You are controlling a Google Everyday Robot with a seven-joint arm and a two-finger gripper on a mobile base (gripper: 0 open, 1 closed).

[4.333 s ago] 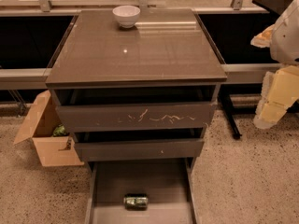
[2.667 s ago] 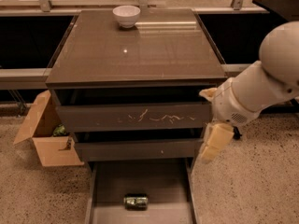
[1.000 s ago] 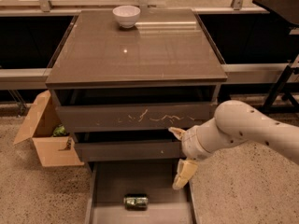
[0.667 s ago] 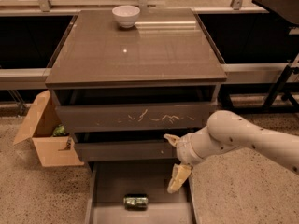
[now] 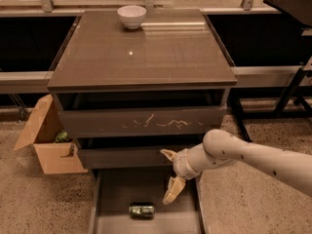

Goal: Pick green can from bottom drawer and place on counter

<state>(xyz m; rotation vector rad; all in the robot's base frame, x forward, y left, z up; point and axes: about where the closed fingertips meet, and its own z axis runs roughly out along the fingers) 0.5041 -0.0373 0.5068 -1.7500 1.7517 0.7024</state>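
Note:
The green can (image 5: 141, 210) lies on its side on the grey floor of the pulled-out bottom drawer (image 5: 122, 189), near its front. My gripper (image 5: 165, 177) is above the drawer's right half, just up and right of the can, apart from it. Its two pale fingers are spread open and hold nothing. The arm reaches in from the right. The glossy counter (image 5: 146, 52) tops the cabinet.
A white bowl (image 5: 131, 16) stands at the counter's back edge. The scratched-front top drawer (image 5: 146, 122) and the middle drawer (image 5: 126, 156) jut out slightly above the bottom one. An open cardboard box (image 5: 46, 143) sits on the floor to the left.
The arm has swung in from the right and come down and left. The gripper has gone from beside the cabinet to over the bottom drawer near the can. The can has not moved.

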